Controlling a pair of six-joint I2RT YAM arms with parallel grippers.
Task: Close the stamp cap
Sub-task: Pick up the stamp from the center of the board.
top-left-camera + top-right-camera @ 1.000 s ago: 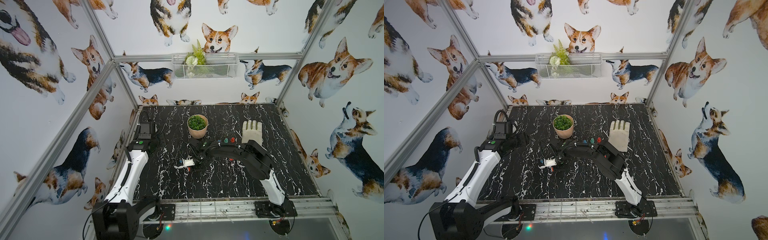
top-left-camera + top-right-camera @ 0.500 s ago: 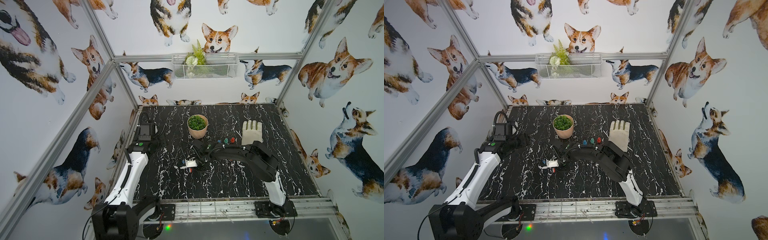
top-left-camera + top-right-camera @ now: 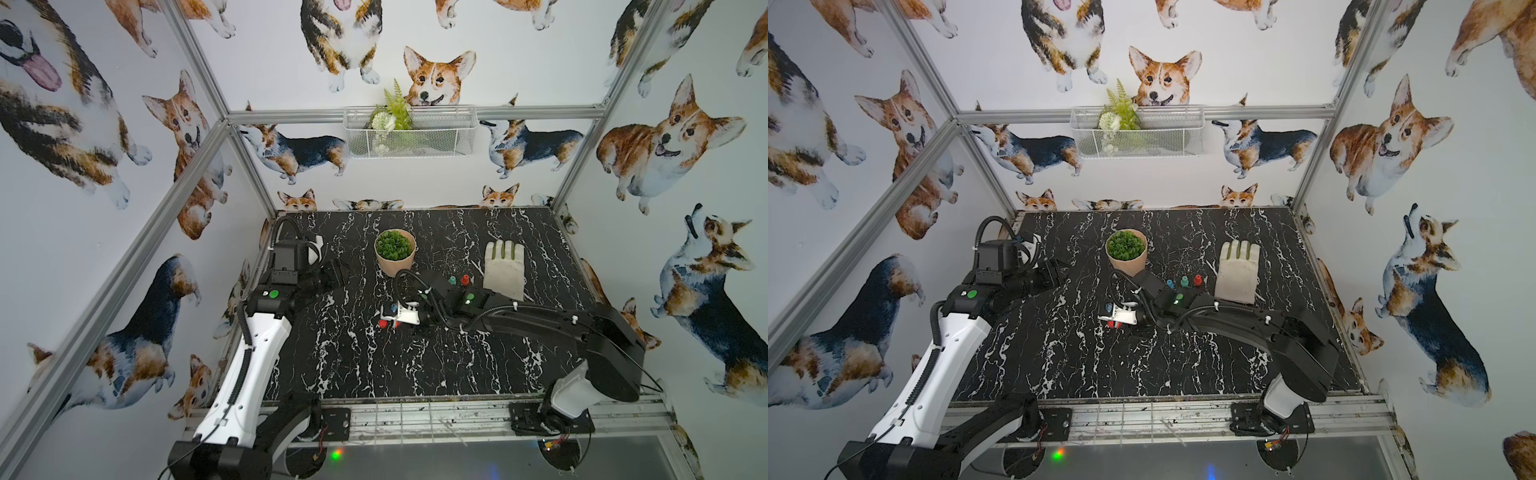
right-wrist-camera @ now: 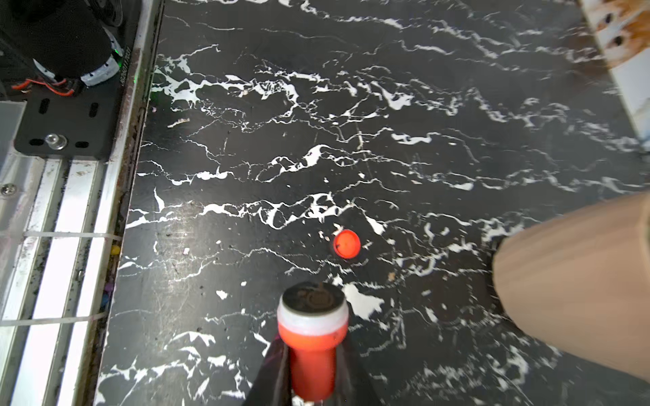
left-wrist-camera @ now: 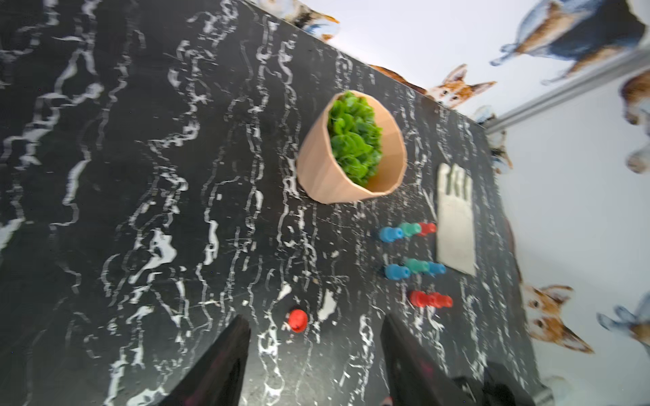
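My right gripper [image 4: 311,351] is shut on a red stamp [image 4: 313,327] with a white ring. The stamp's dark face is bare and points away from the jaws. Its small red cap [image 4: 346,243] lies loose on the black marble table [image 4: 351,105], a short way beyond the stamp face. In a top view the right gripper [image 3: 395,319] is low at mid-table, with the cap [image 3: 382,323] just to its left. My left gripper [image 5: 314,318] is open and empty; the cap [image 5: 297,320] shows on the table past its fingertips. In the top views it [image 3: 338,272] hovers at the left, well apart from the cap.
A tan pot with a green plant [image 3: 395,251] stands just behind the right gripper. Several blue, green and red capped stamps [image 5: 408,230] stand beside a pale glove [image 3: 503,270] at the right. The front rail and the left arm's base plate [image 4: 59,119] border the table.
My right gripper's jaws have closed on the red stamp, and the right arm's elbow has shifted toward the right. The left gripper has narrowed slightly and stays at the left.
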